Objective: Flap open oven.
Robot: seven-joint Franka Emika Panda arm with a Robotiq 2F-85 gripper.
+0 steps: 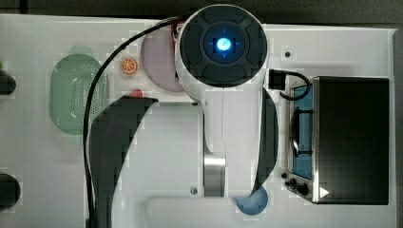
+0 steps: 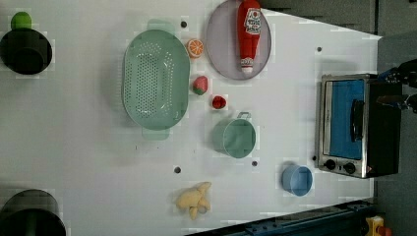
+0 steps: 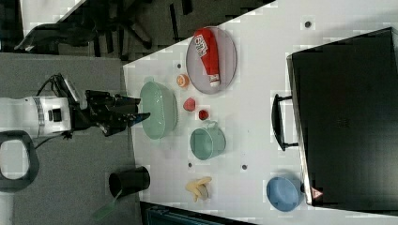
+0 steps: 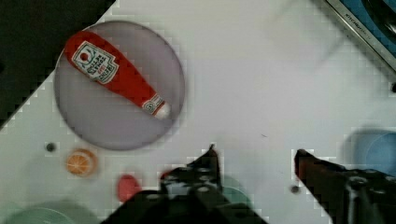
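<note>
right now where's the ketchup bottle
The ketchup bottle lies on the grey plate at the left view's top, just right of the orange slice.

The white arm [image 3: 28, 117] reaches down toward the right view's right. Its black gripper [image 4: 254, 156] hangs above the table. The fingers [image 4: 209, 161] stand apart, holding nothing.

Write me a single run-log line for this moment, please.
gripper: open, empty, above table | oven: door shut, handle untouched | task: not started
</note>
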